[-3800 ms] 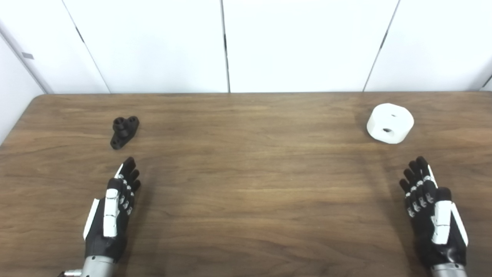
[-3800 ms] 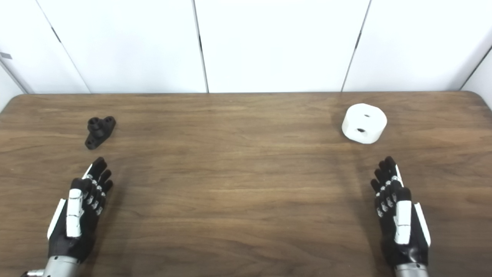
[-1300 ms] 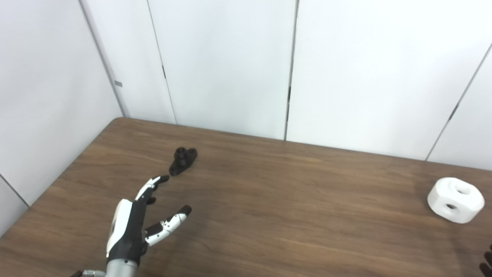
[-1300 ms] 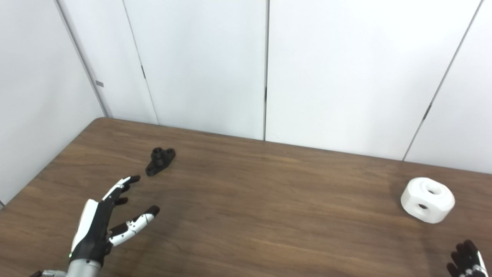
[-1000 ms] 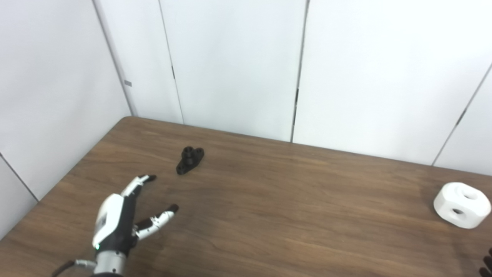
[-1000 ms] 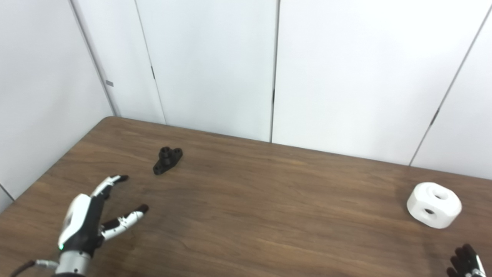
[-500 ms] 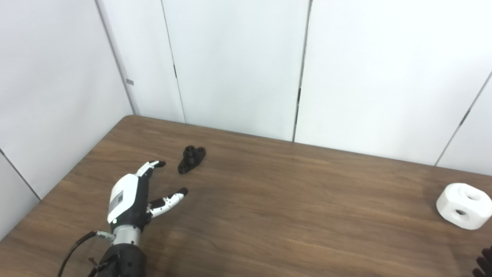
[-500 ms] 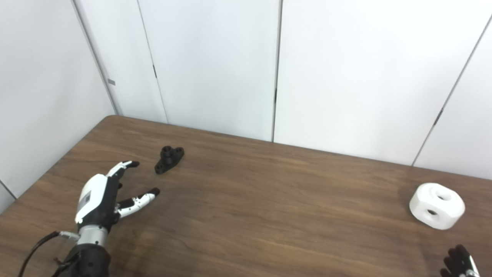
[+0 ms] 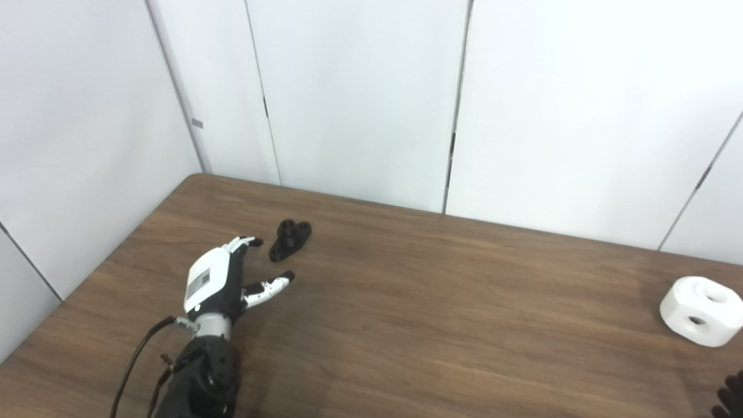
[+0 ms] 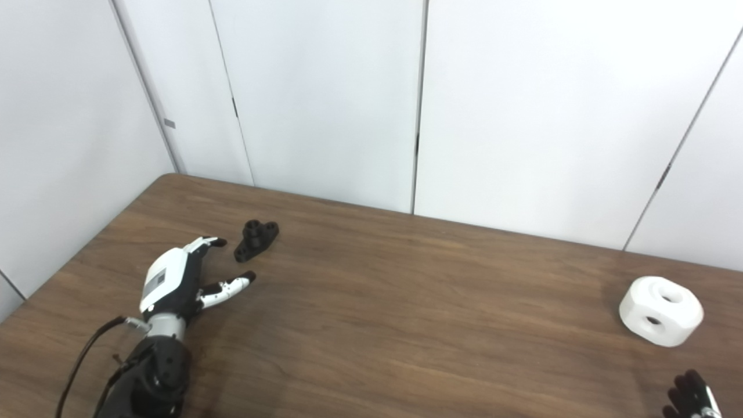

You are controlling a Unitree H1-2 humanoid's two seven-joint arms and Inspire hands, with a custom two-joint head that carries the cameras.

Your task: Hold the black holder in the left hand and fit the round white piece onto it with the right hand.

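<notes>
The black holder lies on the wooden table toward its far left. My left hand is open just short of it, fingers and thumb spread, the fingers close to the holder's left side without touching it. The round white piece with two holes rests at the far right of the table. Only the dark fingertips of my right hand show at the bottom right corner, near and below the white piece; whether that hand is open or shut is not visible.
White wall panels stand behind the table and along its left side. The table's left edge runs close to my left arm.
My left hand has reached forward toward the black holder, staying open. The holder and the white piece lie where they were. Since 3.8 s ago the camera has turned left and up.
</notes>
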